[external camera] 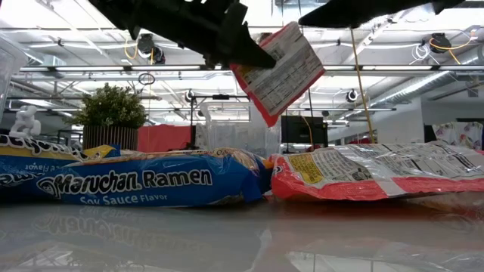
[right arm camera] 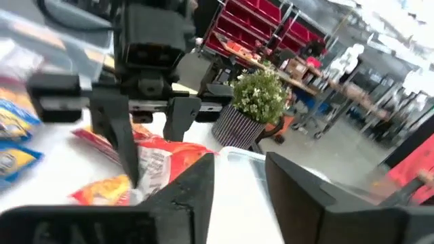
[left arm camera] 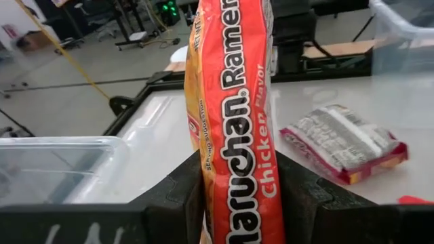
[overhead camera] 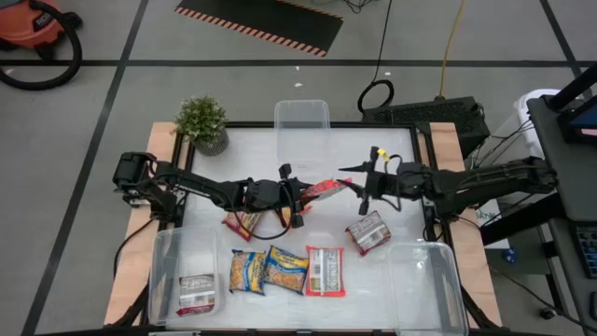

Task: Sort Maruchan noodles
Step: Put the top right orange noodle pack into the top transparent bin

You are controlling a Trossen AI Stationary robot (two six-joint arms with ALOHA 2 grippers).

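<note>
Noodles, one red-orange packet (left arm camera: 234, 129), stand pinched between the fingers of my left pincer (left arm camera: 237, 203), raised off the desk (overhead camera: 326, 177); my right pincer (right arm camera: 239, 193), spread, hangs just beside.

Two black jointed arms (overhead camera: 201, 189) with loose black cables; blocky matte-black fingers (left arm camera: 180, 203); the right arm (overhead camera: 476, 179) carries a small yellow fitting
</note>
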